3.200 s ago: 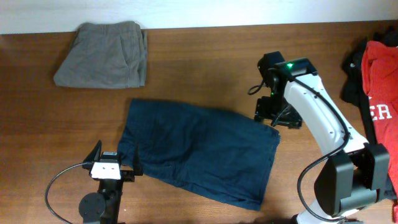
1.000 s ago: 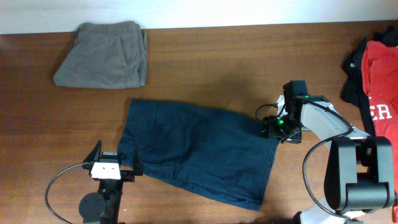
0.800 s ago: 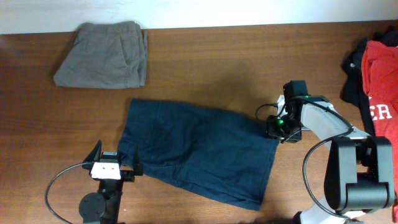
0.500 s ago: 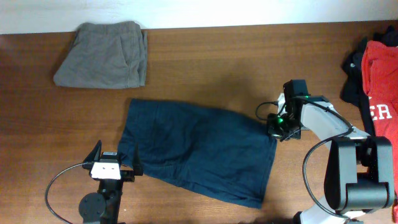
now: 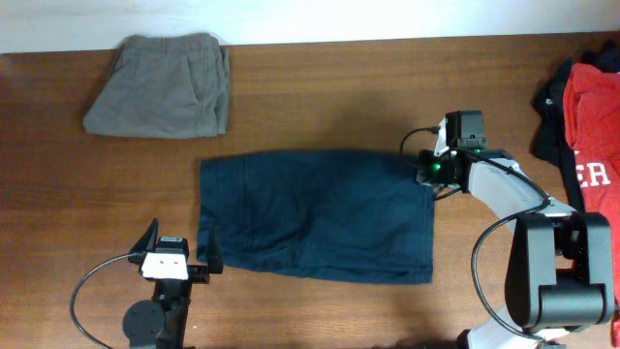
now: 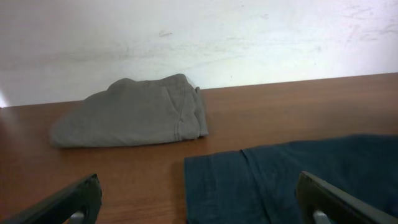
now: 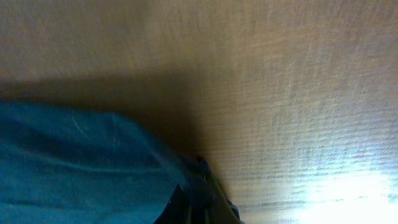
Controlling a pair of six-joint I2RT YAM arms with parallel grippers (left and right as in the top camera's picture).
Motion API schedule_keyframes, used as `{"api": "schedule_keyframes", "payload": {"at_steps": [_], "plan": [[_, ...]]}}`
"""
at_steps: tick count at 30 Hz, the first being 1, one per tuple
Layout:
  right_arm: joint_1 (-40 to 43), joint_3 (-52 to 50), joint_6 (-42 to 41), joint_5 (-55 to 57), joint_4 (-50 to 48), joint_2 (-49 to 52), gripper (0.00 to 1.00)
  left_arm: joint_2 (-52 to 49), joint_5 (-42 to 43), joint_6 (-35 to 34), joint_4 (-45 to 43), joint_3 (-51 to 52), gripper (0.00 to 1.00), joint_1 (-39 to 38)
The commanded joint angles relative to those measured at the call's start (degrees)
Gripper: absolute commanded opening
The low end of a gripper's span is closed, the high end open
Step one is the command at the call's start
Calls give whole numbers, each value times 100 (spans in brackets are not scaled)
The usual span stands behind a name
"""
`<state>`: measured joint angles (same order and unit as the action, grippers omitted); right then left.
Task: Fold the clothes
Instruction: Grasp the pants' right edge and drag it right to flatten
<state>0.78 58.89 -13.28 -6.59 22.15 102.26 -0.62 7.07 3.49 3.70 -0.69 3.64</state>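
Observation:
The navy-blue shorts [image 5: 315, 213] lie flat in the middle of the table, their long sides parallel to the table's edge. My right gripper [image 5: 426, 167] is shut on their far right corner; in the right wrist view the blue cloth [image 7: 81, 168] bunches between the dark fingertips of that gripper [image 7: 199, 205]. My left gripper [image 5: 180, 242] stands wide open at the near left, just beside the shorts' left edge and holding nothing. In the left wrist view that left gripper [image 6: 199, 211] frames the shorts' corner [image 6: 298, 180].
Folded grey shorts [image 5: 160, 85] lie at the far left by the wall, also visible as grey shorts [image 6: 134, 112] in the left wrist view. A pile of red and black garments [image 5: 591, 126] sits at the right edge. Bare wooden table [image 5: 320, 97] lies between them.
My right gripper has shut on the shorts' right corner and pulled it toward the far side, swinging the slanted shorts round to lie straight. The left arm has not moved.

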Motion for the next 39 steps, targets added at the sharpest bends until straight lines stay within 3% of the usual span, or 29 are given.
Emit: {"api": "schedule_keyframes", "payload": {"at_steps": [1,8,27,28,30,32,34,36,39], "plan": [[37,-33,-127,240,-332,-61,4,33,61,72,24,17,99,13],[50,-31,-380,918,-957,-61,4,33,61,72,24,17,99,13],[199,-33,-870,1543,-612,-61,4,33,61,72,26,17,99,13],[199,-31,-868,1543,-621,-61,10,33,61,70,26,17,99,13],[199,-31,-839,1541,-647,-61,38,33,61,72,24,17,99,13],[199,-17,-800,1526,-647,-63,56,33,61,72,24,17,99,13],[199,39,-802,1523,-584,-66,84,33,61,72,24,17,99,13],[199,199,-802,1523,-387,-76,98,33,61,72,24,17,99,13],[199,638,-804,1526,181,-142,99,33,61,72,26,17,99,13]]}}
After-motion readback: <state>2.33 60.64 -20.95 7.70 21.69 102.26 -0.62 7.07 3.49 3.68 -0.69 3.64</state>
